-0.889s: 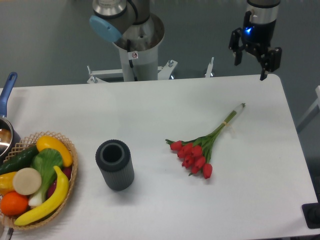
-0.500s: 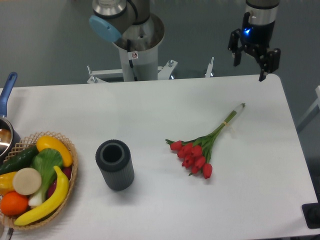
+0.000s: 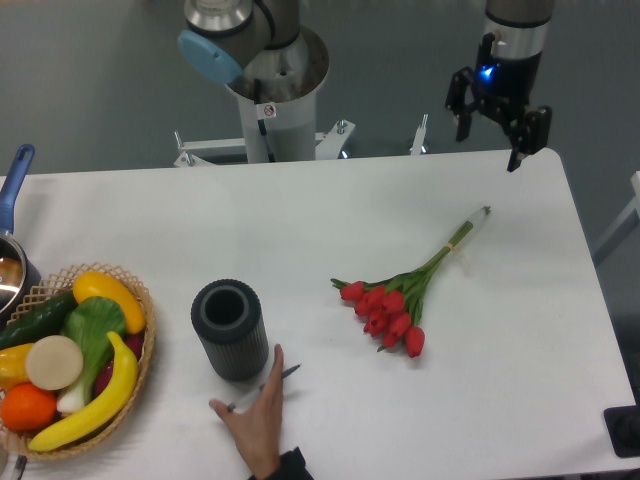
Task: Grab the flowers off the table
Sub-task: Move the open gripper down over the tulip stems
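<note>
Flowers lie unmoved; a hand has appeared.

We worked in a robotics laboratory. The grey metal arm pedestal stood bolted on a bracket behind the large white smooth table, over a bare grey floor. Staged props marked a test bench: a woven wicker basket of plastic fruit and vegetables and a dark grey ribbed cylinder.
</note>
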`<state>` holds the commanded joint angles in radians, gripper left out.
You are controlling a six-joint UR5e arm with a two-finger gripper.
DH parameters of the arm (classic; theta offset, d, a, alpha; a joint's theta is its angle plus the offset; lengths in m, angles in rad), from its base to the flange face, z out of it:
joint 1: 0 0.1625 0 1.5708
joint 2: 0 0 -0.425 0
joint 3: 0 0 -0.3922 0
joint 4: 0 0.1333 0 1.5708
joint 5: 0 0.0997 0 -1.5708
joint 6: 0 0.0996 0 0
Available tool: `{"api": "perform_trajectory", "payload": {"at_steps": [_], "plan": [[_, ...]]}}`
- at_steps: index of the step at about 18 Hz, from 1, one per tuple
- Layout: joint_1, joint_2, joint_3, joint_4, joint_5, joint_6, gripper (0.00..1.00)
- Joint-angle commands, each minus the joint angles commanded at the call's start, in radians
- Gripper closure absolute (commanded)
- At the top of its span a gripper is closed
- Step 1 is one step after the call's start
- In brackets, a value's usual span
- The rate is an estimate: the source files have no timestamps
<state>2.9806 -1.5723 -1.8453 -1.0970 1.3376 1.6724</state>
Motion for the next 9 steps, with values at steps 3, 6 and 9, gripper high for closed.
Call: {"api": "perform_trajectory", "payload": {"at_steps": [3,6,9], "plan": [[-0.029,-0.028,-0.009,0.008,0.000,-0.036,0.00],[-0.048,-0.077,-0.012,0.017,0.000,-0.037,0.00],[-0.072,-0.129,-0.034,0.084,0.002,-0.037,0.00]]}}
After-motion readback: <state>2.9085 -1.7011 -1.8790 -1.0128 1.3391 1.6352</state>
